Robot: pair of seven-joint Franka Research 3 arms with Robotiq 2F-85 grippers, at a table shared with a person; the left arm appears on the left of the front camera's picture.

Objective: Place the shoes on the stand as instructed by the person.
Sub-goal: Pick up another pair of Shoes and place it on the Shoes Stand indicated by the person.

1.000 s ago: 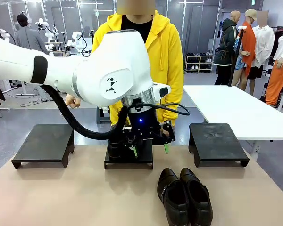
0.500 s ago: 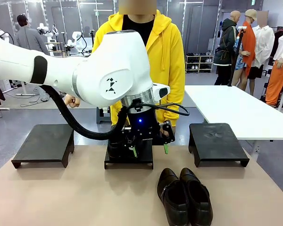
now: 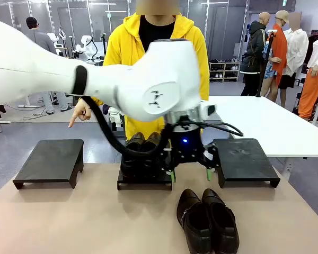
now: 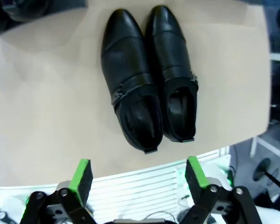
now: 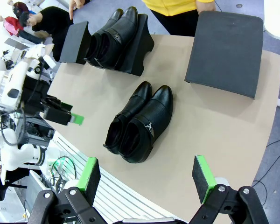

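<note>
Shoes, two black pairs: one pair [image 3: 142, 144] stands on the middle stand [image 3: 144, 181]; the second pair [image 3: 206, 219] lies side by side on the table [image 3: 69, 222], right of centre near the robot's edge, toes toward the far side, touching no stand. Left gripper [image 3: 190, 175] hangs well above the table, roughly over the second pair; its jaws are spread wide and hold nothing; its wrist view looks straight down on that pair, which lies ahead of the two green pads [image 4: 82, 175]. Right gripper [image 5: 145, 176] sits high and back from the table, likewise spread wide and empty. The person [image 3: 153, 53] stands at the far side; the person's hand [image 3: 79, 112] points an index finger downward toward the left stand [image 3: 50, 159], which is bare (so is the right stand).

Step in hand, as judged: one pair is placed, and the left arm is lining up over the other pair for the pick. The next move calls for a descent with the jaws wide enough to span both shoes; then a closure across the pair near the throats so that neither shoe slips out; then a carry to the stand the finger indicates, apparently the left one. The shiny leather may slide in the pads.
</note>
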